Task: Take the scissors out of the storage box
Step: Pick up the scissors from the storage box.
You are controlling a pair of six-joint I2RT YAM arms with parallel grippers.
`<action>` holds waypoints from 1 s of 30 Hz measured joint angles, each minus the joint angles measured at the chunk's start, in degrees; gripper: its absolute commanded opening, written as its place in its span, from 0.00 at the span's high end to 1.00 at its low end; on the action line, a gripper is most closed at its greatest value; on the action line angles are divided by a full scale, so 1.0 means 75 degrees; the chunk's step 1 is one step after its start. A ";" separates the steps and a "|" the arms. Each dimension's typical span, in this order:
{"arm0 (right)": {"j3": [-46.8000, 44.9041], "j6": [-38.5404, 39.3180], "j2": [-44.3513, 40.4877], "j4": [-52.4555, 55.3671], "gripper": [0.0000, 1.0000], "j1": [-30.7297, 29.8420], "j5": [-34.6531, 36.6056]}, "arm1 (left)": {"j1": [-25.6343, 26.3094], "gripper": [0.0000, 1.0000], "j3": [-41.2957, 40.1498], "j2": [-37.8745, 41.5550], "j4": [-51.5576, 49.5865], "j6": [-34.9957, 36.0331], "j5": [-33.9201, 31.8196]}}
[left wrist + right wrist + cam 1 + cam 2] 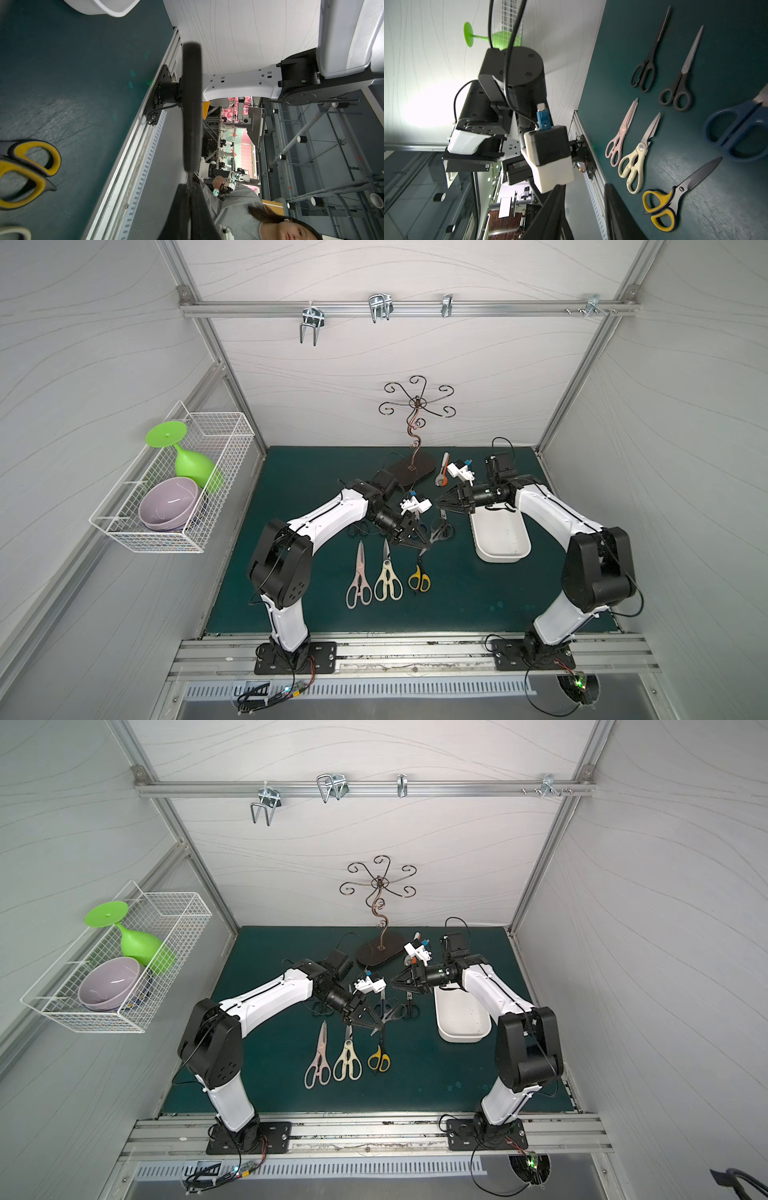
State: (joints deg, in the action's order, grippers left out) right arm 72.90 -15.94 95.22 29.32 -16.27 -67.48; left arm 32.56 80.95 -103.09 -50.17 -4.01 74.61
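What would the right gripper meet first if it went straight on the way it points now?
Probably the left arm's wrist camera: it sits close ahead of the open right gripper in the right wrist view, slightly off the line, so a near miss is possible.

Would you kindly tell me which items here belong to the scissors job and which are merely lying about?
Job: storage box; pink shears; cream shears; yellow-and-black scissors; blue scissors; black-handled scissors.
Lying about: wire basket; green goblet; purple bowl; hook stand; orange-and-white tool.
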 measured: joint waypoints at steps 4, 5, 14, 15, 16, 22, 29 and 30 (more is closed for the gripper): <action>0.0000 0.0280 0.0000 0.0335 0.64 -0.0020 -0.0076 | 0.0000 0.97 0.0006 0.0000 -0.0067 0.0087 0.0000; 0.0000 0.0341 0.0000 0.0434 0.64 -0.0020 -0.0076 | 0.0000 0.97 0.0006 0.0000 -0.0070 0.0096 -0.0003; -0.0338 0.0539 -0.0230 0.0804 0.69 -0.0020 -0.0131 | -0.0073 0.97 0.0006 -0.0003 -0.0044 0.0058 -0.0064; -0.0338 0.0539 -0.0242 0.0810 0.69 -0.0020 -0.0140 | -0.0079 0.97 0.0009 -0.0003 -0.0044 0.0050 -0.0064; -0.0338 0.0539 -0.0248 0.0813 0.69 -0.0020 -0.0152 | -0.0085 0.97 0.0015 -0.0003 -0.0044 0.0044 -0.0067; -0.0376 0.0548 -0.0306 0.0828 0.67 -0.0058 -0.0254 | -0.0122 0.97 0.0035 -0.0003 0.0000 -0.0003 -0.0090; -0.0530 0.0627 -0.0478 0.0848 0.69 -0.0175 -0.0280 | -0.0166 0.97 0.0035 -0.0003 0.0090 -0.0093 -0.0093; -0.0533 0.0656 -0.0493 0.0848 0.71 -0.0187 -0.0277 | -0.0172 0.97 0.0035 -0.0003 0.0093 -0.0093 -0.0093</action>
State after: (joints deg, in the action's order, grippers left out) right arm 68.90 -11.03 91.53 35.68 -17.67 -69.56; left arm 31.27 81.21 -103.11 -49.47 -4.71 73.91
